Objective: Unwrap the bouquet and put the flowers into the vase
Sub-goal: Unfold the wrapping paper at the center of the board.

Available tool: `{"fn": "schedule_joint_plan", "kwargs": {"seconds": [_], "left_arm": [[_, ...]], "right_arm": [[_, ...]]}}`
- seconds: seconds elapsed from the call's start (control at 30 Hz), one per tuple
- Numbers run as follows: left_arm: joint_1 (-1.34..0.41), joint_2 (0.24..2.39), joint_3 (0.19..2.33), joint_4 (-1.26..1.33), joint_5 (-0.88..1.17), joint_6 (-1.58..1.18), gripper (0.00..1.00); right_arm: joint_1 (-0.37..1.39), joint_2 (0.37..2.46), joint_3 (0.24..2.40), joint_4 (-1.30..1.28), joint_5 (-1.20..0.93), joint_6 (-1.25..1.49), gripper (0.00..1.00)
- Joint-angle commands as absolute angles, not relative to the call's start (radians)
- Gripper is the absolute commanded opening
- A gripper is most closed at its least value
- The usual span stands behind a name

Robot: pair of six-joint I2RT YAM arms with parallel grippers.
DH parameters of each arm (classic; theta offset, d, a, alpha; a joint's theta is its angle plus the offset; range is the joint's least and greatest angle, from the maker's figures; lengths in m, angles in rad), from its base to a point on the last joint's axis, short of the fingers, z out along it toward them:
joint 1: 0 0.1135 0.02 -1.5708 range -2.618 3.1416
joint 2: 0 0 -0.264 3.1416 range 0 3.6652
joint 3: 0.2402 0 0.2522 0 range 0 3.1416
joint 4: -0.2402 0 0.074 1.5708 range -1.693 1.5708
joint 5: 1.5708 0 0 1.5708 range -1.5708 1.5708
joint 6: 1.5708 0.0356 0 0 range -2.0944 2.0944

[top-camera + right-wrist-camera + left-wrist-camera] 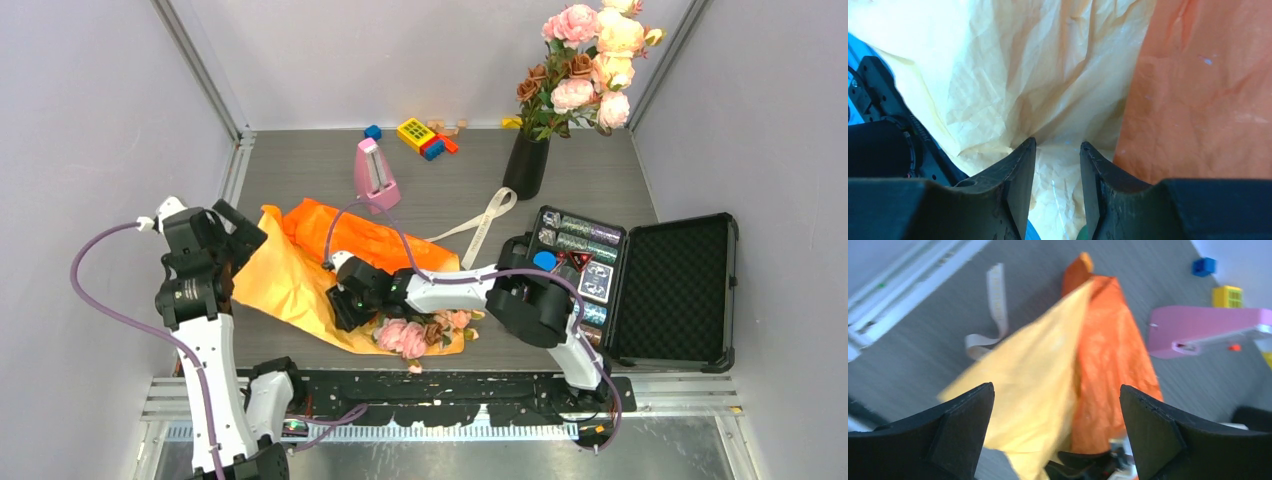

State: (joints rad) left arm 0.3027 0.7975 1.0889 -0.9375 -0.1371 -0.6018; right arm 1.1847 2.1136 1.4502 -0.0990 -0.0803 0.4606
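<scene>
— Where do the flowers sit from the vase?

— Well apart from it. The flowers lie flat on the opened paper, toward the arm bases from the vase and on its left-arm side. The vase stands upright with a bunch of roses in its neck.

— Which arm do I use?

— The right one, I judge. My right gripper hovers low over the paper just beside the blooms, on the side away from the vase. The heads lie on the vase side. The stems seem to run back under the gripper, but it hides them, so I can't be sure of the axis.

— Is it holding anything?

— The jaws are part-way apart. There's a speck of green low between them, and I can't tell whether that's a stem in the grip.

— And the left?

— My left gripper gapes wide with nothing in it, at the paper's edge farthest from the vase. The ribbon lies loose between paper and vase.
</scene>
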Motion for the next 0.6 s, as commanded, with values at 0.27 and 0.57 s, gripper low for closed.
{"fn": "schedule_joint_plan", "kwargs": {"seconds": [0.27,0.57], "left_arm": [[0.296,0.976,0.891,-0.577,0.411,-0.748,1.0],[0.296,1.035,0.649,-0.431,0.317,-0.834,1.0]], "right_arm": [[1.193,2.174,1.495,-0.11,-0.009,0.463,0.41],[1.193,2.101,1.474,-0.095,-0.048,0.466,0.44]]}}
